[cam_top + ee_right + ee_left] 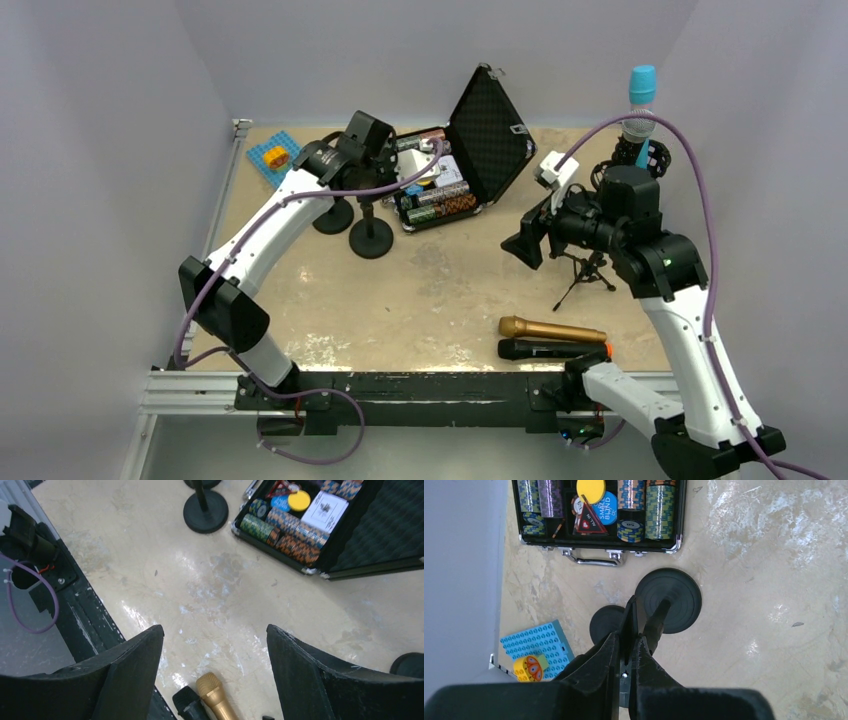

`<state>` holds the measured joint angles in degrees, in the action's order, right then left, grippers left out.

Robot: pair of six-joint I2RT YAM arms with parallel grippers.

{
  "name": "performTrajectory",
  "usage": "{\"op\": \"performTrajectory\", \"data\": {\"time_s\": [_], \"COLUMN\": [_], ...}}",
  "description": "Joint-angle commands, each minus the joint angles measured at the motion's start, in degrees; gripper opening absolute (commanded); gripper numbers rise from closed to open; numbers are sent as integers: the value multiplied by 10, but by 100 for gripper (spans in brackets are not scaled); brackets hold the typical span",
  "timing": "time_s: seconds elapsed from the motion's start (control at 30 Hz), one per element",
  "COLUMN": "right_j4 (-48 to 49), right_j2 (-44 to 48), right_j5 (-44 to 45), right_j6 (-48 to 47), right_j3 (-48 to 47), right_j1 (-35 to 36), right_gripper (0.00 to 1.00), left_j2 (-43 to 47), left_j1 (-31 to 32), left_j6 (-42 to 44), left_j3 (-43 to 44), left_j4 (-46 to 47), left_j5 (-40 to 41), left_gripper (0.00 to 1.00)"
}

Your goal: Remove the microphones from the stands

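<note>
The right gripper point(214, 632) hangs with its jaws spread wide and nothing between them, tilted down over the table point(165, 580). The gold microphone point(216, 698) and the black microphone point(186, 703) lie side by side just below it, near the front edge. From where I stand, that spread looks like readiness for a fat handle, not a grip on anything.

The left gripper point(631, 611) is pinched almost shut on the thin pole of a round-base stand point(668, 600). A second round base point(606, 622) sits close by, and neither shows a microphone on it.

The one that matters is the blue-capped microphone point(641, 92), upright in its stand point(640, 152) at the far right corner, beyond the right arm. An empty tripod stand point(587, 268) sits under that arm. I'd judge the blue-capped one is next to come off, and that the right arm, being nearer, is the natural one to take it.
</note>
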<state>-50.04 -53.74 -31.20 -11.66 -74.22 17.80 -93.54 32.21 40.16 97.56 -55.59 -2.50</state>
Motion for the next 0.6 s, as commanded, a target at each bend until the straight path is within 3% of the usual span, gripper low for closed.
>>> {"op": "performTrajectory", "data": {"time_s": [0.0, 0.1, 0.27, 0.4, 0.57], "right_j4": [-5, -24, -72, -72, -91], "right_j2": [-12, -34, -77, -76, -96], "right_j5": [-11, 17, 134, 268, 328], "right_j6": [-4, 2, -3, -25, 3], "right_j3": [-104, -196, -356, -381, -380], "right_j1": [-3, -3, -7, -36, -149], "right_gripper": [79, 80, 80, 81, 83], "left_j2": [-13, -14, 27, 96, 132], "left_j1": [-9, -9, -9, -9, -8], "left_j6": [27, 19, -20, -69, -143], "left_j3": [34, 36, 44, 29, 67], "left_j4": [43, 49, 100, 191, 162], "left_j5": [39, 42, 29, -13, -148], "left_gripper": [7, 41, 76, 85, 85]}}
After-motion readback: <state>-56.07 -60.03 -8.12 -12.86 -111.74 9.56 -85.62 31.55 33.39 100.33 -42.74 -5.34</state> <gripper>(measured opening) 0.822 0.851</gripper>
